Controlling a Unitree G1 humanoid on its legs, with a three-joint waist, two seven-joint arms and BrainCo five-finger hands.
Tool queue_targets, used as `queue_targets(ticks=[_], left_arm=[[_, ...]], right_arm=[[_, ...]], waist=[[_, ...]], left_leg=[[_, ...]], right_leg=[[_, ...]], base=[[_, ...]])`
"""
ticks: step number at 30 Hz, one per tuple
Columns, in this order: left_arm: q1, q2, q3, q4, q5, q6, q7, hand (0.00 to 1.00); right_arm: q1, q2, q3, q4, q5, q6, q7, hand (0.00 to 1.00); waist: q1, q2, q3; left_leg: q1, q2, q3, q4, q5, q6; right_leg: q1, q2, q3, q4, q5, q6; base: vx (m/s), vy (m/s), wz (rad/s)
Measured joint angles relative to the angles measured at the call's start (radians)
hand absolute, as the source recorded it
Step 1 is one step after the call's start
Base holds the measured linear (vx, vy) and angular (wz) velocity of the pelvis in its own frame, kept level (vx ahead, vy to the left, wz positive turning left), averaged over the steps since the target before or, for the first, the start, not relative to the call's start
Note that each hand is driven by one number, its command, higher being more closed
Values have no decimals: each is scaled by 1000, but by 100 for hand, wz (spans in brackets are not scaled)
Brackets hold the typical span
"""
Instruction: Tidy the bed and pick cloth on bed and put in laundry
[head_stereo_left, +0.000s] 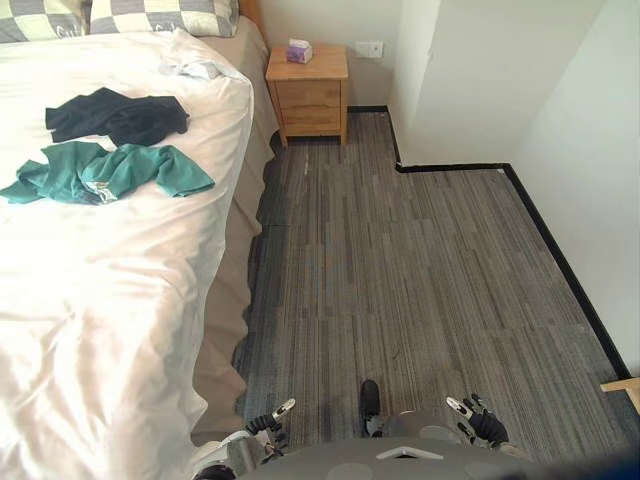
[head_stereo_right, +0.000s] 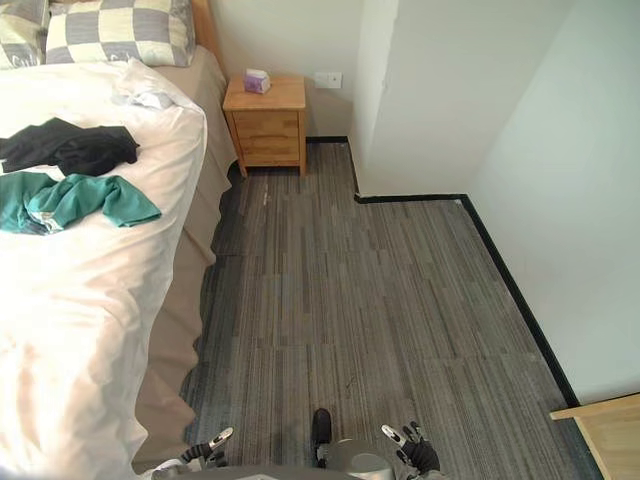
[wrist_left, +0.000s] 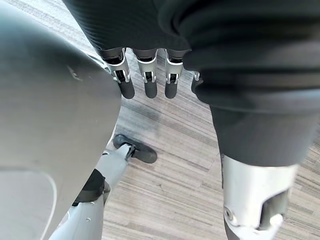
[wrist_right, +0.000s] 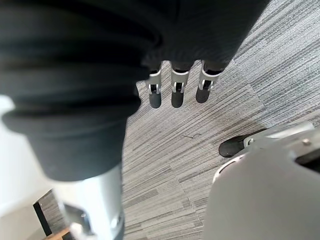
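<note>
The teal garment (head_stereo_left: 110, 172) lies crumpled on the bed (head_stereo_left: 100, 330), with the dark garment (head_stereo_left: 118, 116) just beyond it, both well apart from the robot. The left robot hand (wrist_left: 145, 82) hangs low, fingers relaxed and empty, and so does the right robot hand (wrist_right: 177, 90). It would be best to step close to the bed edge first, then grasp the teal garment's bunched middle so it lifts whole.

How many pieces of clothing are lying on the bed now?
2 for certain: a black garment nearer the pillows and a green garment just beside it, toward the bed's foot. A pale crumpled bundle by the pillows may be a third or only bedding.
</note>
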Motion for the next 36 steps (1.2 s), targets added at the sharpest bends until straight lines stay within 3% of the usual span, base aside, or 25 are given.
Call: queue_targets(ticks=[7,9,10,12,15,16,17,19,20,21,24,26,27,28,30,33,34,36], left_arm=[[-1,-1,-1,-4,11,-19,16,0],[0,-1,-3,-8,19,-32,44,0],[-1,-3,-3,-13,37,-47,56,0],[-6,-4,-2,-28,50,-70,78,0],[-21,-11,-5,-36,97,-124,113,0],[-12,-12,-3,-40,97,-149,129,0],[-18,-6,-1,-56,97,-174,129,0],[-17,-17,0,-115,127,-219,130,0],[-16,-26,8,-157,143,-240,123,0],[-16,-28,9,-167,149,-247,116,0],[-8,-30,8,-201,164,-263,107,0],[0,-36,19,-206,154,-261,101,0],[-1,-40,36,-221,152,-258,88,0],[-1,-38,37,-221,149,-258,86,0],[-1,-38,36,-220,108,-249,86,0],[0,-34,38,-209,55,-243,85,0],[1,-34,40,-197,29,-237,85,0],[5,-26,51,-184,-11,-213,85,0]], right_arm=[[2,4,1,-11,3,10,-17,0],[0,6,1,-14,9,23,-23,0],[-4,3,1,-25,24,35,-25,0],[-5,1,1,-31,46,43,-26,0],[-4,-4,8,-84,78,65,-19,0],[8,-1,12,-97,78,81,-19,0],[18,4,11,-99,79,86,-14,0],[38,0,11,-137,78,85,-12,0],[38,-6,10,-148,78,84,-12,0],[37,-9,10,-149,78,84,-13,0],[31,-7,16,-167,79,84,-17,0],[29,-4,30,-201,79,84,-17,0],[19,7,29,-203,78,93,-17,0],[16,10,28,-201,78,98,-16,0],[-8,3,5,-162,75,104,-3,0],[-5,-3,-7,-123,43,103,7,0],[-4,-3,-16,-109,21,104,12,0],[-11,8,-22,-73,-11,114,15,0]], waist=[[0,-21,17],[6,-10,23],[19,-3,29],[23,-4,60],[14,9,79],[9,-9,92],[2,-8,105],[1,-5,123],[2,18,136],[4,21,139],[34,3,150],[46,-10,157],[56,-23,167],[57,-28,169],[60,-30,172],[78,-25,170],[79,-29,162],[87,-61,123]], left_leg=[[-17,-15,-14,-22,11,14],[-26,-9,-2,-37,9,16],[-33,6,6,-28,0,17],[-36,27,21,7,-28,-4],[-60,69,62,78,-84,-37],[-86,73,80,208,-91,-55],[-189,115,84,464,-60,-34],[-369,189,23,816,51,5],[-477,191,-37,961,32,-17],[-508,183,-42,982,29,-20],[-583,122,-12,876,28,-22],[-612,96,47,720,31,-17],[-611,69,102,533,59,-7],[-607,53,118,448,84,-4],[-622,-11,150,176,200,26],[-641,-45,192,102,235,75],[-642,-77,211,81,237,122],[-645,-120,224,88,307,267]], right_leg=[[-16,-27,-42,0,3,4],[-24,-25,-57,3,0,7],[-38,-22,-85,32,-10,-14],[-79,-19,-110,144,-62,-29],[-221,-17,-135,430,-227,-45],[-238,-42,-142,511,-312,-67],[-236,-52,-139,544,-356,-73],[-178,-41,-133,517,-379,-80],[-117,-27,-128,482,-392,-70],[-87,-22,-123,459,-392,-69],[38,-5,-72,374,-392,-69],[102,12,-35,331,-392,-69],[160,24,-2,292,-392,-69],[186,26,9,273,-392,-69],[270,49,64,214,-392,-69],[351,72,94,186,-408,-40],[380,77,95,187,-421,-17],[374,60,91,246,-456,32]], base=[[-38,67,11],[-34,12,-2],[28,8,-21],[58,-20,-28],[130,-119,-33],[213,-153,-1],[225,-169,7],[340,-213,12],[445,-215,2],[375,-174,-10],[414,-168,-51],[399,-137,-60],[405,-124,-53],[409,-117,-51],[420,-58,-50],[478,13,-48],[747,42,-44],[697,15,-43]])
